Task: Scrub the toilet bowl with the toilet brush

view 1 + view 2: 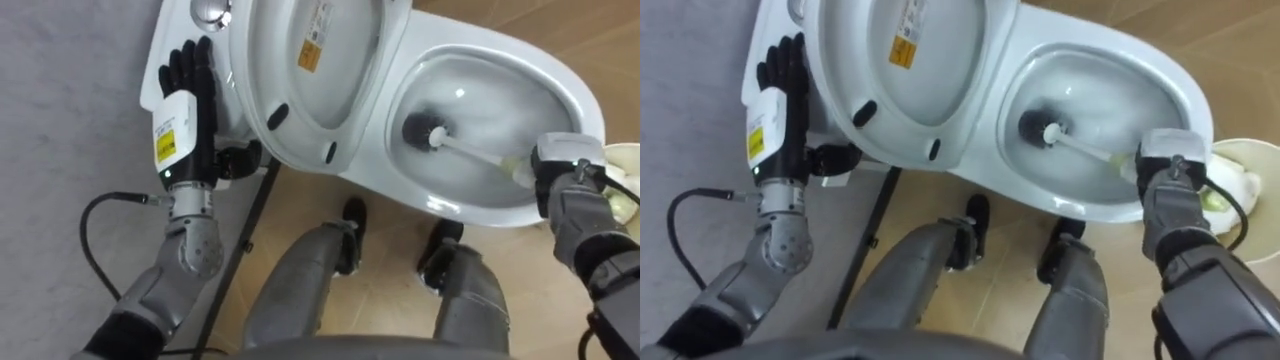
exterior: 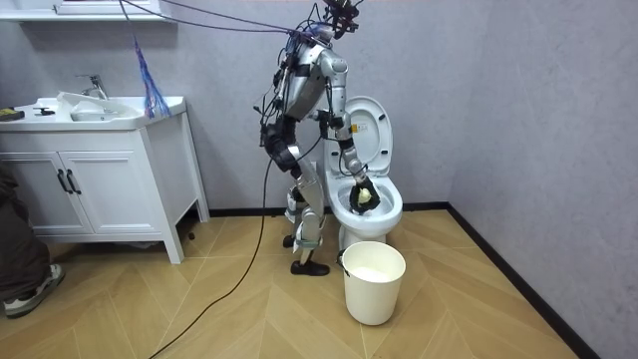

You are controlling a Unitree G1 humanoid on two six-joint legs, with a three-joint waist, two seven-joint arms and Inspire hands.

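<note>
Two robot hands: both busy at the toilet (image 1: 560,90), which I'm watching through the head cams
Right robot hand (image 1: 563,160): fingers closed round the handle end of the toilet brush (image 1: 460,143), sitting over the bowl's front rim
Toilet brush: slanted down into the bowl, dark bristle head against the wet inner wall near the hinge side, pale handle running up into that grip
Left robot hand (image 1: 185,105): fingers straight, laid flat against the tank (image 1: 182,25) just beside the lid (image 1: 320,60), holding nothing
Lid: raised, leaning back toward the tank
Robot: stands close up against the toilet on the room view's left, leaning over the bowl
Bucket (image 2: 374,282): white, on the wood floor just in front of the toilet
Vanity cabinet (image 2: 100,179): well off at the room view's left, sink on its worktop
Person (image 2: 20,259): just a leg and shoe at the room view's left edge, next to the cabinet
</note>
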